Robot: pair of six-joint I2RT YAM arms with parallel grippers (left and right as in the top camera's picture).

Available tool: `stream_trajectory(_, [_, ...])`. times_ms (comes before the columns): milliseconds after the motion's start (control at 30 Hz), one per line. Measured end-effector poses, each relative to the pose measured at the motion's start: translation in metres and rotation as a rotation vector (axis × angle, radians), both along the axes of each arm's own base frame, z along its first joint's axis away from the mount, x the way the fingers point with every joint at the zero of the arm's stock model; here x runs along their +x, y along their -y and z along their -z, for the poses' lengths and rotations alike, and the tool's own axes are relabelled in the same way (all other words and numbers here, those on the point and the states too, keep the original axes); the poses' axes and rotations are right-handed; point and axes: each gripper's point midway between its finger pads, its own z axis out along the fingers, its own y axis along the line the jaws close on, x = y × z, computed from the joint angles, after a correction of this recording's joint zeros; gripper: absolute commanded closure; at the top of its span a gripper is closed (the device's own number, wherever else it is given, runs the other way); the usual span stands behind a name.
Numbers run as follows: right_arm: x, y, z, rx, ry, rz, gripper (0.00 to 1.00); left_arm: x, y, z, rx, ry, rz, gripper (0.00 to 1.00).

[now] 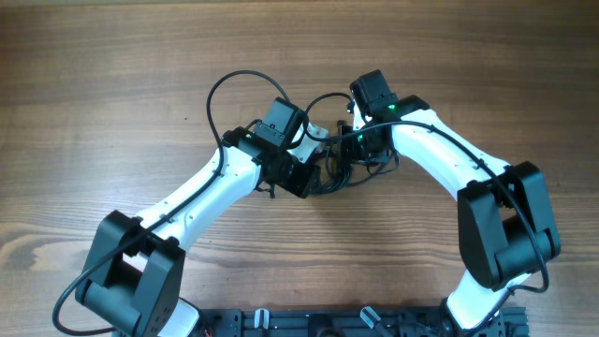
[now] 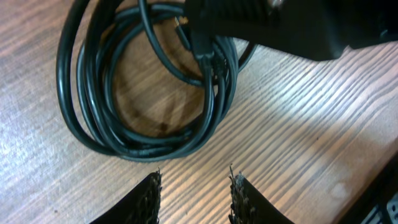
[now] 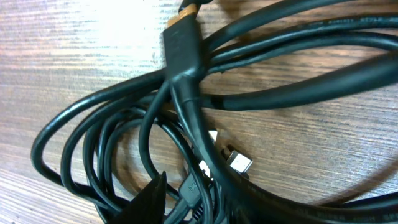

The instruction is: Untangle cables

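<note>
- The cables (image 1: 348,167) lie near the middle of the wooden table (image 1: 112,75), bunched in one black tangle between the two arm tips.
- From the left wrist, the bundle (image 2: 124,134) reads as several thin cords wound into a rough coil. The strands run side by side and cross at the upper right.
- From the right wrist, the cords (image 3: 112,124) overlap in loose loops. One black plug with a gold-coloured tip (image 3: 180,34) lies across thicker strands near the top.
- A small silver-faced plug (image 3: 239,163) rests on the wood inside the tangle, just beside crossing cords.
- Left gripper (image 2: 196,193): jaws stand apart, with bare wood between them and nothing held. The tips sit just short of the coil and do not touch it.
- Right gripper (image 1: 367,142): positioned directly over the tangle, on the far side from the left one. Two dark fingertips show in its own camera, low among the cords. They are parted.
- Both white arms reach in from the near edge of the table and converge on the bundle.
</note>
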Motion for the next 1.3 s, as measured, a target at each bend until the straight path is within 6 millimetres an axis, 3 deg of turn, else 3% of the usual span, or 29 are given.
stream_trajectory(100, [0.003, -0.001, 0.003, 0.001, 0.003, 0.009, 0.71, 0.004, 0.001, -0.001, -0.004, 0.021, 0.006, 0.62])
stream_trajectory(267, [0.002, 0.002, 0.014, -0.006, -0.029, 0.042, 0.89, 0.006, 0.001, -0.001, 0.000, 0.039, 0.016, 0.63])
stream_trajectory(333, [0.006, 0.000, 0.013, 0.018, -0.024, 0.049, 0.96, 0.007, 0.001, -0.001, 0.004, 0.043, 0.017, 0.68])
stream_trajectory(400, [0.012, -0.003, 0.011, 0.051, -0.012, 0.057, 0.96, 0.008, 0.000, -0.001, 0.009, 0.049, 0.015, 0.70])
stream_trajectory(567, [0.013, -0.011, 0.008, 0.111, -0.018, 0.051, 0.96, 0.014, -0.003, 0.000, 0.027, 0.067, -0.015, 0.70])
stream_trajectory(700, [0.010, -0.018, 0.006, 0.152, -0.034, 0.040, 0.96, 0.018, -0.004, 0.000, 0.035, 0.071, -0.055, 0.62])
stream_trajectory(833, [0.009, -0.026, 0.001, 0.202, -0.044, 0.024, 0.96, 0.018, -0.003, 0.000, 0.044, 0.091, -0.026, 0.46])
stream_trajectory(933, [0.008, -0.029, -0.001, 0.223, -0.047, 0.016, 0.96, 0.018, -0.004, 0.002, 0.070, 0.116, 0.001, 0.41])
stream_trajectory(1100, [0.010, -0.027, 0.000, 0.211, -0.034, 0.016, 0.80, 0.017, -0.010, 0.009, 0.107, 0.134, 0.019, 0.42])
stream_trajectory(1300, [0.016, -0.023, 0.002, 0.183, -0.005, 0.016, 0.72, 0.019, -0.011, 0.010, 0.119, 0.180, 0.088, 0.42])
